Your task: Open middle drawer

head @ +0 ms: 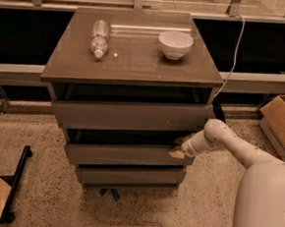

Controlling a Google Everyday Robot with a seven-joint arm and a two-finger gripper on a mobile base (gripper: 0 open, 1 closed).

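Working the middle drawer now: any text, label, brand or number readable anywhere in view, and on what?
No legible text anywhere.
Clear plastic bottle lying on the grey-brown cabinet top: label too blurred to read.
White round bowl: no marking visible.
Brown cardboard box at far right: no print visible.
Plain wooden middle drawer front: no marking.
Claw, at that drawer's upper right edge: no marking visible.
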